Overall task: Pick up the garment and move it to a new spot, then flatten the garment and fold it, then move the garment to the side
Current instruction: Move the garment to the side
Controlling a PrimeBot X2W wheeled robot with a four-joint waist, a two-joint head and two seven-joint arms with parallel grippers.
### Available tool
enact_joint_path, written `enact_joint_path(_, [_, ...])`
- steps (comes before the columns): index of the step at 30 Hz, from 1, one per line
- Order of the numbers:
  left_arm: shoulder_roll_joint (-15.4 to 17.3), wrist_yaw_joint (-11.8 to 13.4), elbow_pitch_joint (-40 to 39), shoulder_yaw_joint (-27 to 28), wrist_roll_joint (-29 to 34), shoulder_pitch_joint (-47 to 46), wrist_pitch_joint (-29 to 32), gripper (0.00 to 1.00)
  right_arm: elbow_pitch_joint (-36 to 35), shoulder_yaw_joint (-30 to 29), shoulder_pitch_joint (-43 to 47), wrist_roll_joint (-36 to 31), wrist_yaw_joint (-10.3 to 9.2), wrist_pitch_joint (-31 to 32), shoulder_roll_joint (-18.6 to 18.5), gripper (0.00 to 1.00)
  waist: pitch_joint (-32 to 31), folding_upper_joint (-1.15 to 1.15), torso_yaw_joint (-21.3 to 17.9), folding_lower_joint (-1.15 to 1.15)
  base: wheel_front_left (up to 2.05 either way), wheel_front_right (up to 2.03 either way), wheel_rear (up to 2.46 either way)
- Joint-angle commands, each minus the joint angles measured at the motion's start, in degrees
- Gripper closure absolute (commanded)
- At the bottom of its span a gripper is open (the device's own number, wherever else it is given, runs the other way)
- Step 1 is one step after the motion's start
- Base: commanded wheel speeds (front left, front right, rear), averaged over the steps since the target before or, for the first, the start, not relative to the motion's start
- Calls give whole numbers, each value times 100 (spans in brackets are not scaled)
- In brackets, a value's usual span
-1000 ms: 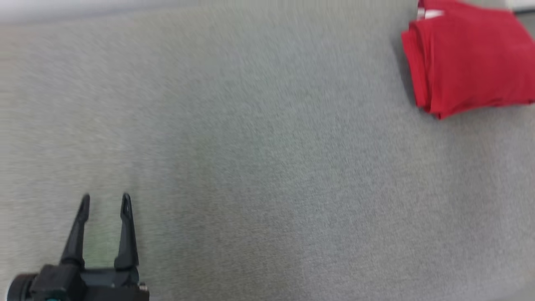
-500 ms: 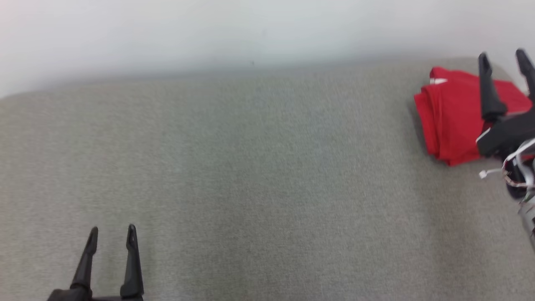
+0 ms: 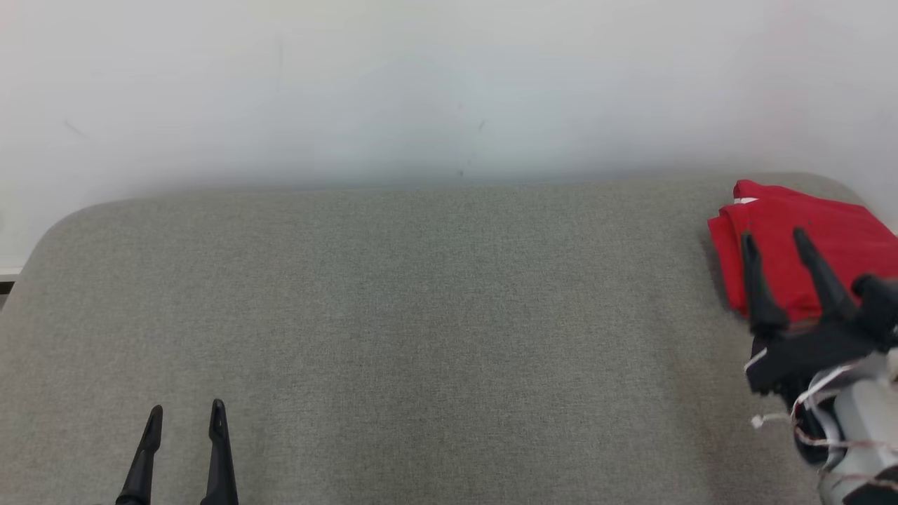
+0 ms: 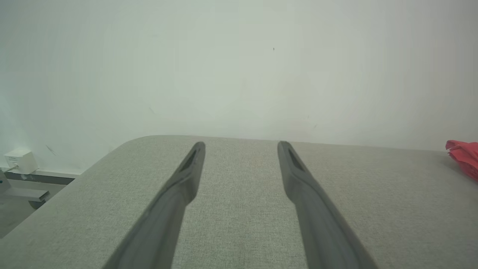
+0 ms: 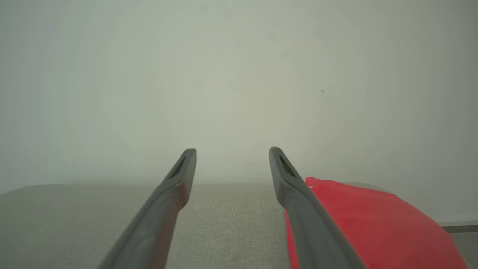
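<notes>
The garment (image 3: 835, 235) is red and folded into a compact stack at the far right of the grey table (image 3: 421, 315), near its back corner. It also shows at the right edge of the left wrist view as the garment (image 4: 465, 157) and to the right of my fingers as the garment (image 5: 373, 224). My right gripper (image 3: 775, 238) hovers open over the garment's near left part, holding nothing. My left gripper (image 3: 186, 414) stands open near the table's front left, empty, far from the garment. In the wrist views the left gripper (image 4: 241, 144) and right gripper (image 5: 232, 151) show spread fingers.
A pale wall (image 3: 421, 84) rises right behind the table's back edge. The table's rounded left corner (image 3: 63, 217) drops off to the floor, where a small white box (image 4: 20, 160) sits by the wall.
The head camera has tilted up, bringing the wall and the table's back edge into view. My right gripper came into view and has drawn back toward me over the garment.
</notes>
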Motion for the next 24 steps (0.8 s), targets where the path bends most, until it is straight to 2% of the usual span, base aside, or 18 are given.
enact_joint_path(1, [-22, -17, 16, 22, -51, 53, -16, 0, -107, -38, 231, -21, -13, -21, 80, 0, -23, 1, 8, 1, 0, 0, 0])
enact_joint_path(11, [-60, -38, 100, 73, -52, -7, -17, 0, -770, -302, 1415, -48, -12, -21, 573, 0, -88, 1, 12, 1, 0, 0, 0])
enact_joint_path(24, [-11, -80, 312, 112, 24, -47, -17, 0, -1502, -593, 2320, -217, -12, 114, 1023, 0, -188, 1, -13, 1, 0, 0, 0])
